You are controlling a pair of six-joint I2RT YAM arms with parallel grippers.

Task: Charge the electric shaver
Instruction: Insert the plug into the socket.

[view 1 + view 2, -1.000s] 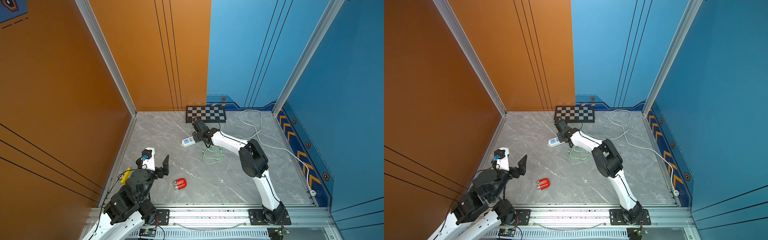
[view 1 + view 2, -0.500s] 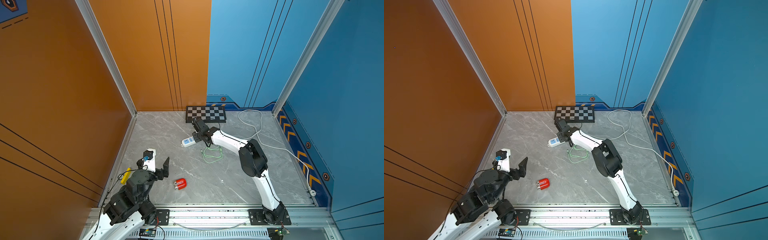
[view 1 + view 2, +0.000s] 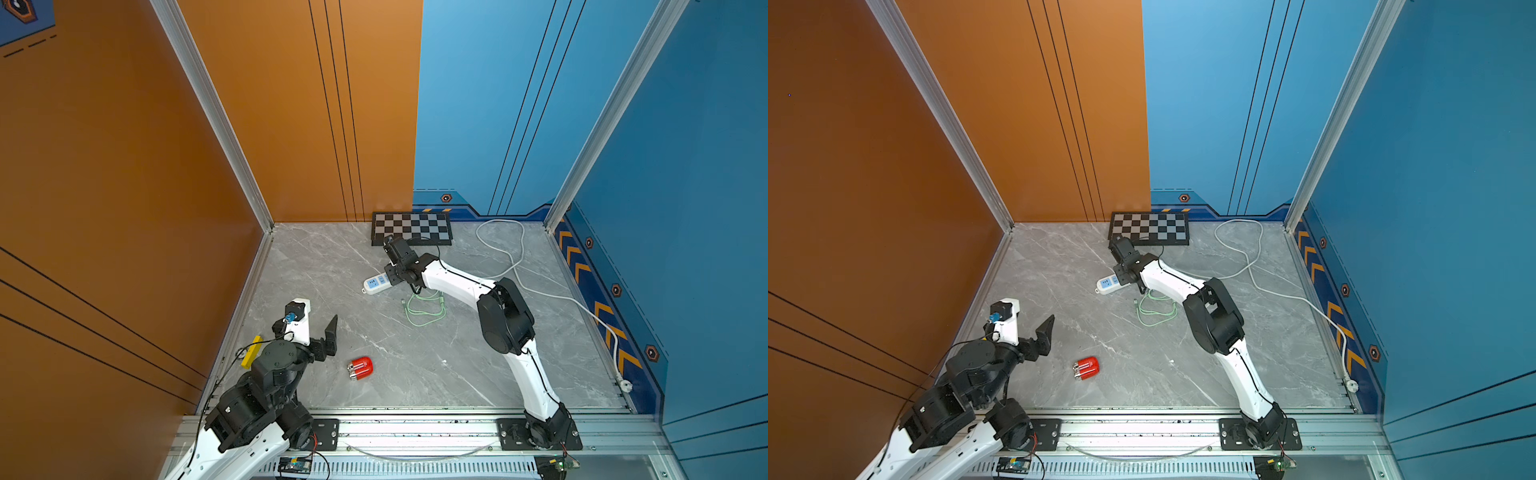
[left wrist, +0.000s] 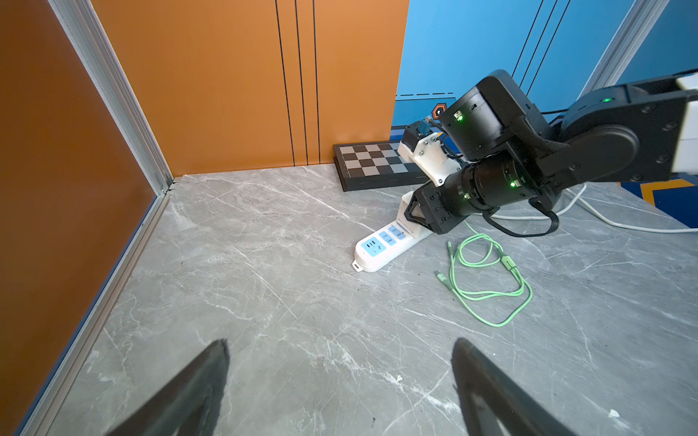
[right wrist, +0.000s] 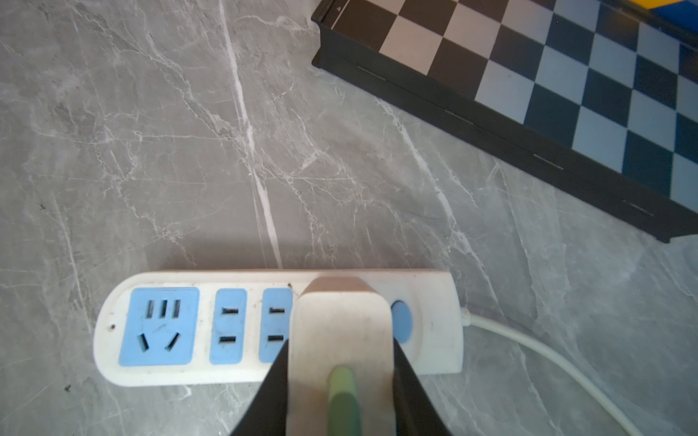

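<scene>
White charger block (image 5: pixel 340 332) between right jaws on power strip (image 5: pixel 430 298); left jaws wide near electric shaver (image 3: pixel 362 365).

Glossy shaver (image 3: pixel 360 368), smooth marble-look tabletop (image 3: pixel 415 374)

Both top views stared steeply down from high over the near rail (image 3: pixel 415 428), whole table (image 3: pixel 324 257) in frame. Left wrist view skimmed low toward the power strip (image 4: pixel 381 245); right wrist view sat close above it.

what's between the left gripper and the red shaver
Nothing; bare grey tabletop separates the left gripper and the electric shaver, seen in both top views.
</scene>
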